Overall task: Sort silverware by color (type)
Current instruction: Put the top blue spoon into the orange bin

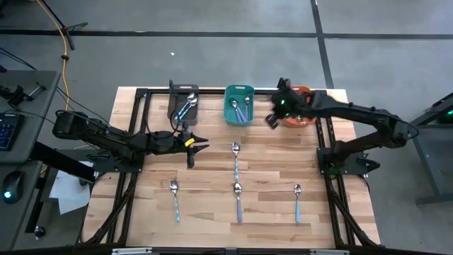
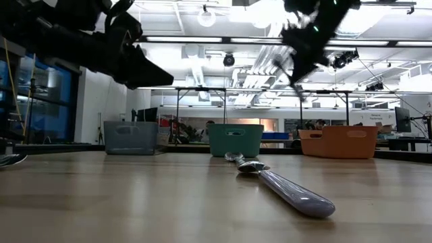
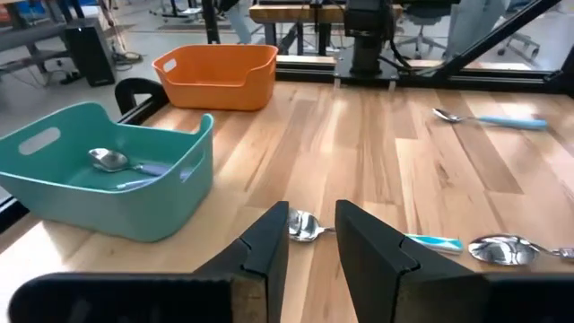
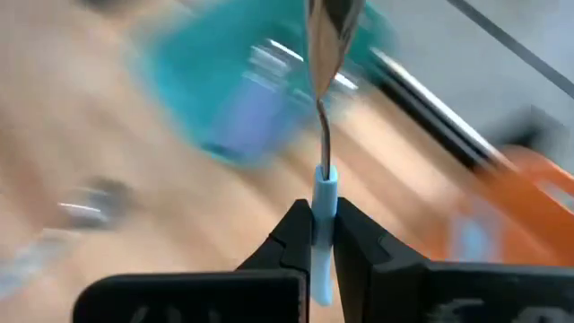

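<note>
Right pincer [image 4: 313, 235] clamped on blue spoon [image 4: 324, 205], plain only at wrist; left pincer [image 3: 312, 235] parted above desk [image 1: 269, 166].

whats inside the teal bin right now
The teal bin holds spoons: the high view shows about two, handles overlapping, and the left wrist view shows one shiny bowl. The near wall hides part of the floor, so an exact count is uncertain.

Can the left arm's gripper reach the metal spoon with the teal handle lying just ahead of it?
Probably yes. The left gripper is open above bare wood, and the teal-handled spoon lies directly ahead with nothing between; the teal plastic bin stands off to one side.
</note>
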